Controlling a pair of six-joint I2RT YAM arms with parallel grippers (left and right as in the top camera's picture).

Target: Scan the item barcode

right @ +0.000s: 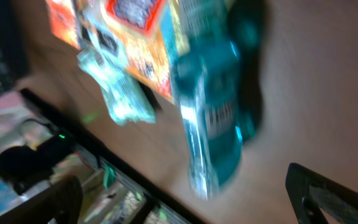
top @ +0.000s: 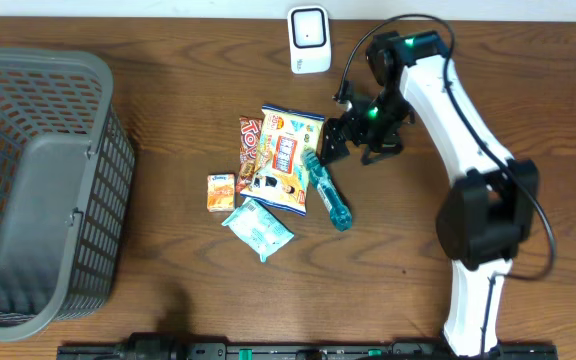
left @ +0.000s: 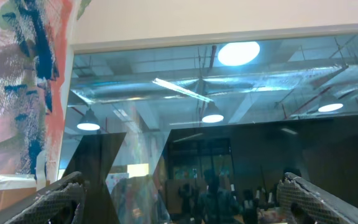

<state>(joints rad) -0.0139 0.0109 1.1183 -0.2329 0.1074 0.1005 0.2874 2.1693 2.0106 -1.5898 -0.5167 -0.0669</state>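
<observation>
Right jaws: spread wide, pinching nothing. The wrist view has both fingers (right: 53, 200) at the lower corners of the frame. The teal bottle (right: 211, 118) lies loose on the counter (right: 316, 74) ahead of them, with no contact I can see. That frame is blurred, so fine detail is out.

Left jaws: also spread and empty. The fingers (left: 59, 198) frame only ceiling lights and a window, so that arm points up, away from the work.

Overhead: the right arm (top: 438, 90) reaches in from the near right, its jaws just beside the far end of the bottle. The bottle lies flat at the right edge of the item pile, touching or overlapping the snack bag (top: 286, 158); can't tell which. Rest of the pile: candy bar (top: 249, 140) at far left, small orange box (top: 220, 192), and teal packet (top: 258, 228) nearest. The scanner (top: 309, 40) stands at the far edge, well apart from the pile. The grey basket (top: 118, 150) is at left.

Progress, my read: near the start. Nothing is lifted and nothing faces the scanner. The bottle looks like the pick target, given where the jaws sit. Left to do: close on it, lift, carry it to the scanner, turn the barcode to the window. No barcode is readable in any view.

View differences:
- Overhead alone gives the scanner, basket and full layout, but doesn't resolve the jaw gap well.
- Right wrist alone confirms the gap and that the bottle is ungripped.
- Left wrist adds only that the left jaws are idle. The left arm isn't in the overhead.
</observation>
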